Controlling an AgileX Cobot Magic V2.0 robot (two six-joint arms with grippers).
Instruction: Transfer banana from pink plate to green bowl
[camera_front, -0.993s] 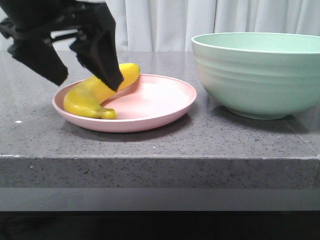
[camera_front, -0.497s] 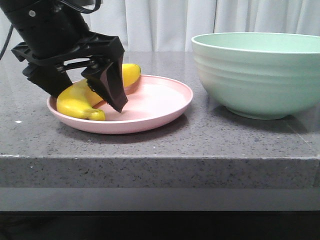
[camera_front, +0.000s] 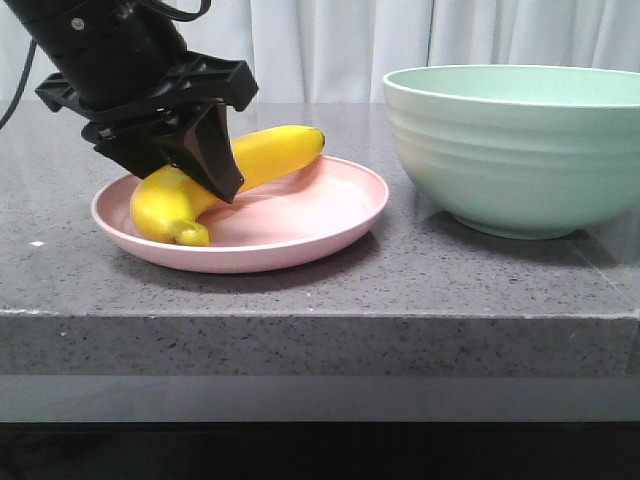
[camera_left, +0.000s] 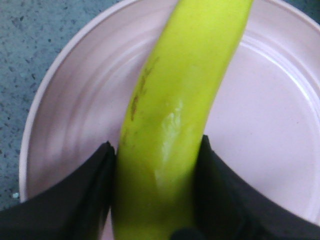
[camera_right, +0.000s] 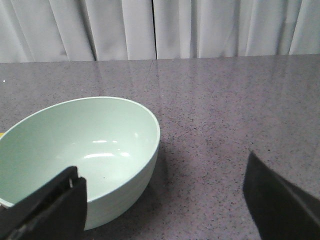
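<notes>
The yellow banana (camera_front: 270, 152) lies tilted on the pink plate (camera_front: 310, 215) at the table's left, its right end raised off the plate. My left gripper (camera_front: 205, 165) is shut on the banana's middle; in the left wrist view both black fingers (camera_left: 75, 200) press its sides, with the banana (camera_left: 175, 120) running over the plate (camera_left: 270, 125). The green bowl (camera_front: 520, 145) stands to the right, with nothing inside it in the right wrist view (camera_right: 85, 145). My right gripper (camera_right: 165, 200) is open, hovering beside the bowl; it does not show in the front view.
The grey speckled table (camera_front: 400, 280) ends in a front edge close to the plate and bowl. White curtains (camera_front: 350, 40) hang behind. A narrow gap of table separates plate and bowl.
My left gripper has closed on the banana and swung its right end to the right. The plate has shifted slightly left.
</notes>
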